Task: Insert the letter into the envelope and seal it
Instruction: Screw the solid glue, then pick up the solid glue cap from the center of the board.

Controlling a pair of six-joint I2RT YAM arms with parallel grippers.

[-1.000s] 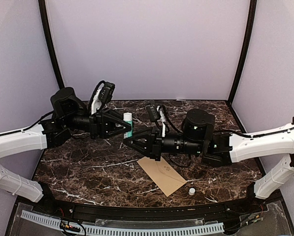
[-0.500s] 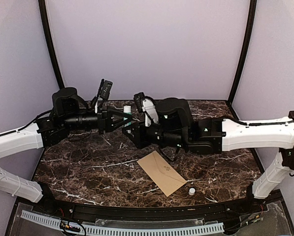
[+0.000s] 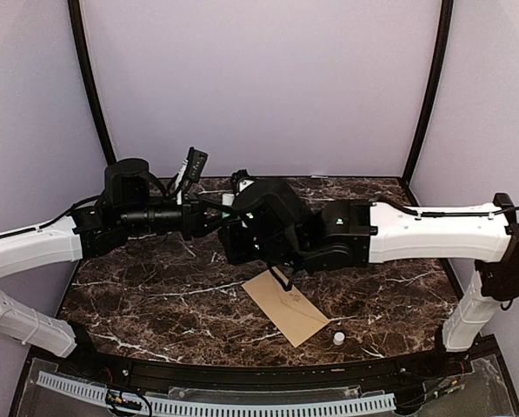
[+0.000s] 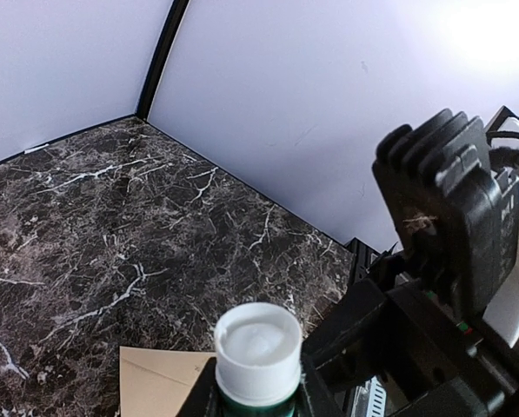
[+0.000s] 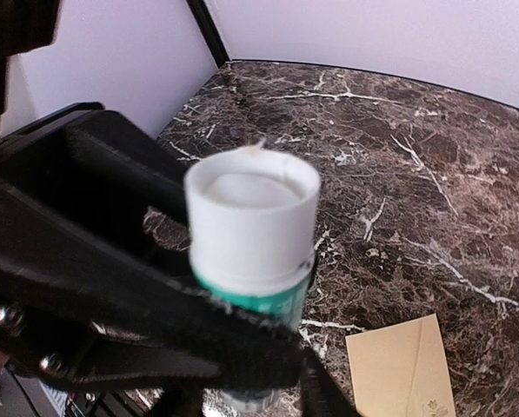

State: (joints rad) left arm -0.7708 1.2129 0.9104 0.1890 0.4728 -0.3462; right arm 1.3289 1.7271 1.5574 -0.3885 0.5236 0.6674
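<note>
Your dark marble table fills the lower half of the top view. The white left arm comes in from the left edge and the white right arm from the right edge. Their black wrists meet just above the middle of the frame.

The envelope lies flat on the table at lower centre. It slants from upper left to lower right, with a faint emblem facing up. Its upper left end sits under the right wrist.

Your left gripper is clenched on the glue stick, a green tube with a white top, and holds it upright above the table. Your right gripper has its fingers on either side of the tube's lower end. They are not pressing on it.

A small white cap rests on the table near the envelope's lower right corner.
</note>
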